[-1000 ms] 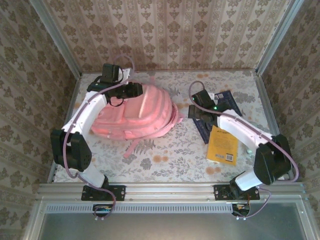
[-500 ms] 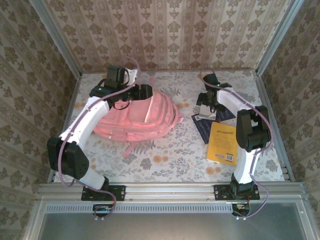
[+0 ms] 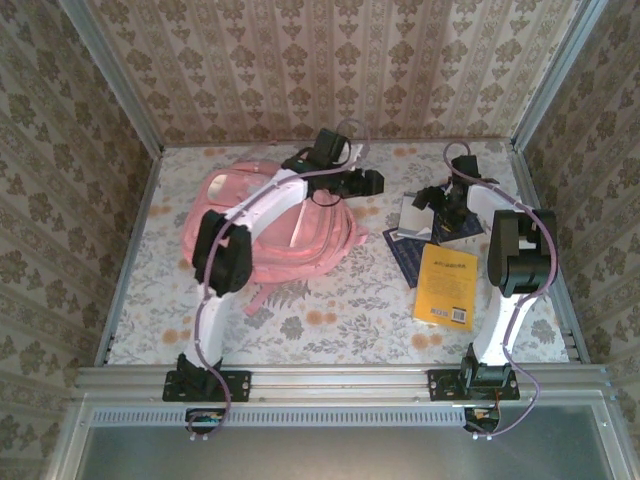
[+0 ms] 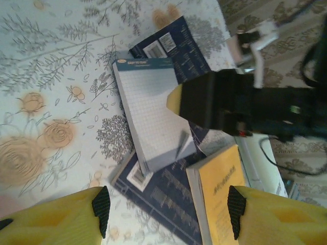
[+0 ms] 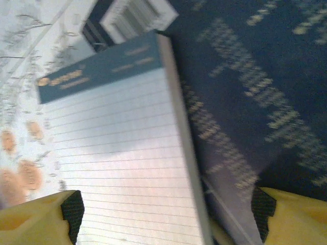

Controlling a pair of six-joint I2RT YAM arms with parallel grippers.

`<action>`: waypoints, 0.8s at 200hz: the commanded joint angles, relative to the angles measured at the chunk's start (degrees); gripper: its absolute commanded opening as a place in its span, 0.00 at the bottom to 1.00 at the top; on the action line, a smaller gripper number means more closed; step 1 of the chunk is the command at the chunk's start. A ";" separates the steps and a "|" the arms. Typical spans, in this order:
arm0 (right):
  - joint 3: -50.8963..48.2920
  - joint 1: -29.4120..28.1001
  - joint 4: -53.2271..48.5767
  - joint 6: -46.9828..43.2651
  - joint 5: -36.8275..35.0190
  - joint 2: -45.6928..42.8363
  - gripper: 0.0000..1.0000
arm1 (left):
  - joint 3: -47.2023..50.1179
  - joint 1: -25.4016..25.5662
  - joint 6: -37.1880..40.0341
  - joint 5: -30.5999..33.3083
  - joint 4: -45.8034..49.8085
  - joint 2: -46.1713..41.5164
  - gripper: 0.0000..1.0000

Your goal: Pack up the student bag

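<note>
In the top external view, the student bag [image 3: 310,238] lies flat at the far left of the flowered surface [image 3: 330,320], with a strap trailing toward the near edge. The left arm arches across it, and the left pincer [image 3: 368,183] hangs just past the bag's right edge. The right pincer [image 3: 438,198] sits low over a white notepad [image 3: 410,215], which rests on a dark blue book [image 3: 405,258] next to a yellow book [image 3: 446,288], well apart from the bag.

The bag looks like soft, limp fabric. It would probably sag and fold instead of keeping its shape, and it is likely light while empty. A strap, a zip pull or the rim of the mouth seems the surest hold. The top loop cannot be made out here.

In the left wrist view, the left pincer's pads [image 4: 100,209] stand apart with nothing between them. The notepad and books are below.

In the right wrist view, the right pincer's pads [image 5: 263,214] are spread wide either side of the notepad's long edge, not clamped on it.
</note>
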State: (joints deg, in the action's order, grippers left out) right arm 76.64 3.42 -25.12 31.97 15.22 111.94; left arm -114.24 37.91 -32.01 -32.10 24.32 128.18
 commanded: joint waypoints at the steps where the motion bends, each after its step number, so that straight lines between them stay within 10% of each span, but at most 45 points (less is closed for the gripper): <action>1: -1.10 -0.09 3.64 1.79 7.47 0.90 0.84 | -6.45 1.01 -3.50 -2.17 -1.26 6.11 0.64; 160: -14.12 0.36 29.98 19.61 24.56 0.29 0.63 | -11.67 3.13 -9.14 -6.30 -3.40 20.49 0.21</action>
State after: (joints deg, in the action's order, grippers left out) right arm 65.45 4.93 0.64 45.95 33.54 112.62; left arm -125.16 40.62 -40.80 -34.48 22.52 147.55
